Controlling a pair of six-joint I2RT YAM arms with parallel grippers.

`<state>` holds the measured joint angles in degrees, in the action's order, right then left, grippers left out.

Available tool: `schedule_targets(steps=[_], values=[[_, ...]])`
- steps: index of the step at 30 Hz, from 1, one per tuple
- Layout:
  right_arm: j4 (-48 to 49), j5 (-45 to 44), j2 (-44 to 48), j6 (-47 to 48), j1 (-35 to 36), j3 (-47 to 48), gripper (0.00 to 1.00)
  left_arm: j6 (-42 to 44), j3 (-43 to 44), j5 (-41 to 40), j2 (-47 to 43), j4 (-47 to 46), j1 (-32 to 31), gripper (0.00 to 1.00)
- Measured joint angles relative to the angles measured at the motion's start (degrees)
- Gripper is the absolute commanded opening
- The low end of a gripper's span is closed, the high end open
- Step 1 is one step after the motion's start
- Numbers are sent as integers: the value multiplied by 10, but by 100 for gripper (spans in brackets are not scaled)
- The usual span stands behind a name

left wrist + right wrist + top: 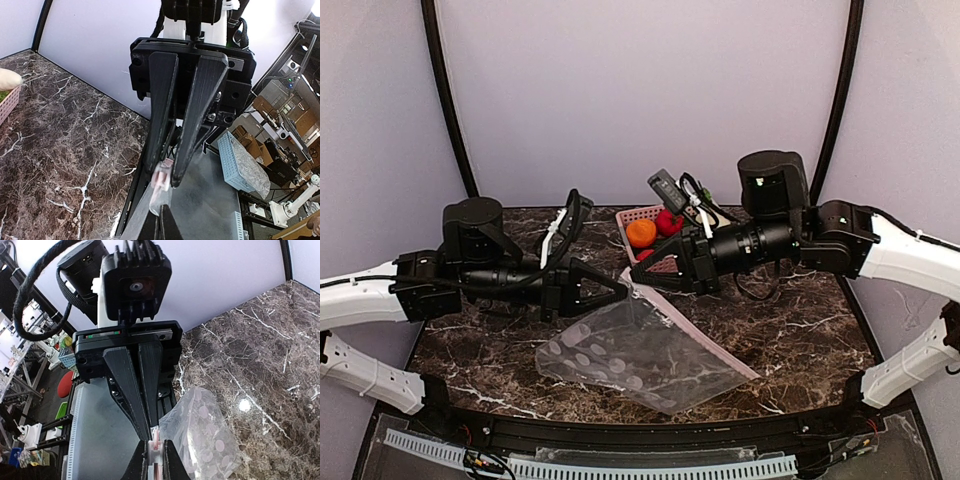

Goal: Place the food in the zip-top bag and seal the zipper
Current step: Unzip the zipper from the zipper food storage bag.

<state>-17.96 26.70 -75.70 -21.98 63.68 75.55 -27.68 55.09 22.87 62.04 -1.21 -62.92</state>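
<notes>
The clear dotted zip-top bag point(640, 355) is held up by its far corner over the table's middle front, its pinkish zipper point(705, 335) along its right edge. Both grippers meet at its far corner. My left gripper point(623, 290) is shut on the bag's edge there; its fingers sit at the bottom of the left wrist view point(161, 225). My right gripper point(634, 274) is shut on the white slider point(157, 455). The food stays in the pink basket point(642, 213): an orange fruit point(641, 232), a red tomato point(668, 222) and a cream-white vegetable point(7, 79).
The pink basket stands at the back centre, just behind the right gripper. The dark marble table point(800, 330) has a black front rail. A blue basket point(242, 160) shows off the table in the left wrist view.
</notes>
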Motion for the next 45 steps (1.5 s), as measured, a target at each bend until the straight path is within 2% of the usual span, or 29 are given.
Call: schedule_targets(steps=[29, 45], values=[[12, -17, -3, 2, 0, -11, 1, -7, -20, -102, -38, 14, -2, 1], [13, -37, -2, -2, -3, -28, 1, -51, -42, -103, -60, 14, 53, 1]])
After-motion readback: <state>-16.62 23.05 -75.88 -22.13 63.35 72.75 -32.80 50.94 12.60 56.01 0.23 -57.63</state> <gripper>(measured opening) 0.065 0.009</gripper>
